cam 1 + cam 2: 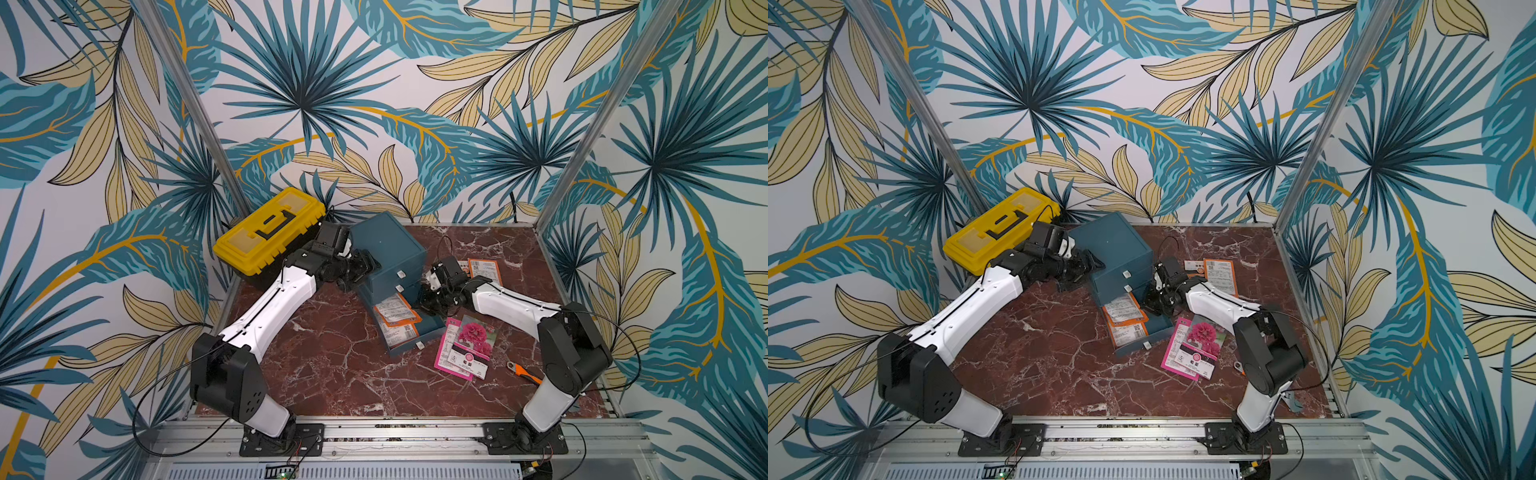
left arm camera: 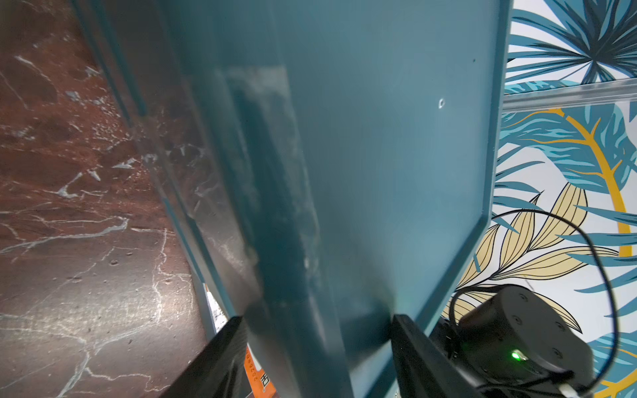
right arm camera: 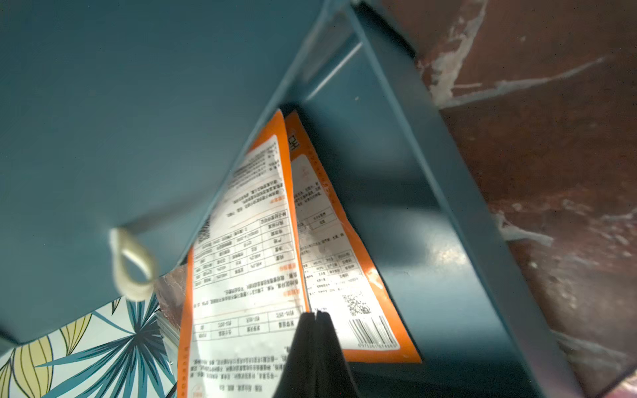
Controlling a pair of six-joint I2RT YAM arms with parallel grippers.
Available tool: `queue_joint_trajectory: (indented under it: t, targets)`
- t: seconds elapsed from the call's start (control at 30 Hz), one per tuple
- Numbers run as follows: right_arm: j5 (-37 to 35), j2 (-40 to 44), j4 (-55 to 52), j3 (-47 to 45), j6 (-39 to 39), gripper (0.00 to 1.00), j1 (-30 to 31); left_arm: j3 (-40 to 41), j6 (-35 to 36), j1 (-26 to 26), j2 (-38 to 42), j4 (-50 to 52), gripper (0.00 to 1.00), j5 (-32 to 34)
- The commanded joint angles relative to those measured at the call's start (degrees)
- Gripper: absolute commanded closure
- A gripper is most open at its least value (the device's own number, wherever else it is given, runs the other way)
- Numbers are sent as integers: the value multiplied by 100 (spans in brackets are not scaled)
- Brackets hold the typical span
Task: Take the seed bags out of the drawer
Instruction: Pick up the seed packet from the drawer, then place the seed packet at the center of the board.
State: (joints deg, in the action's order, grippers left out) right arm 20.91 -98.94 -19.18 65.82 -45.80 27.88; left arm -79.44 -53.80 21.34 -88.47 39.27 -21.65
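Currently, orange seed bags (image 1: pixel 395 311) lie overlapped in the pulled-out bottom drawer (image 1: pixel 434 328) of the teal cabinet (image 1: pixel 386 245). The right hand (image 3: pixel 315 313), fingers pressed together, sits over them; whether it pinches one is unclear. The left hand (image 2: pixel 317 318), partly spread, meets the cabinet's side. On the table (image 1: pixel 332 374) lie magenta bags (image 1: pixel 465 349) and another orange bag (image 1: pixel 484 268).

You've got the drawer unit (image 1: pixel 386 245) at the back of the counter (image 1: pixel 332 365), with the toolbox (image 1: pixel 268 228) off its left side. The bottom drawer (image 1: pixel 405 350) sticks out toward the front, seed bags (image 1: pixel 395 318) stacked inside. Right of it, loose bags (image 1: pixel 467 349) overlap on the counter, and the wrench (image 1: pixel 524 372) lies further right.
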Motion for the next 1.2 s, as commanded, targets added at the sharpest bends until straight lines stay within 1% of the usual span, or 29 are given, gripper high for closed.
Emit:
queue_joint_trajectory:
  t: [0.0, 0.1, 0.3, 0.57, 0.67, 0.83, 0.97, 1.17]
  targets:
    - [146, 218, -581, 194, 269, 100, -24, -132, -25, 19, 42, -59, 30, 35]
    - [142, 368, -842, 140, 412, 100, -67, -143, -19, 19, 29, -59, 30, 34]
    - [176, 891, -978, -341, 545, 100, -178, -133, -24, 19, 30, -63, 30, 43]
    - [138, 1922, -1215, -843, 534, 100, -461, -174, -25, 19, 0, -72, 30, 56]
    - [129, 2342, -1416, -1062, 609, 100, -763, -178, -25, 19, 13, -68, 30, 57]
    - [130, 3018, -1888, -1282, 955, 100, -1496, -145, -16, 19, 52, -59, 30, 65]
    - [-80, 3456, -2311, -1312, 1207, 100, -1886, -142, -5, 19, 54, -46, 30, 58]
    - [-442, 4114, -2628, -1549, 1226, 100, -2405, -142, 3, 20, 42, -76, 30, 22]
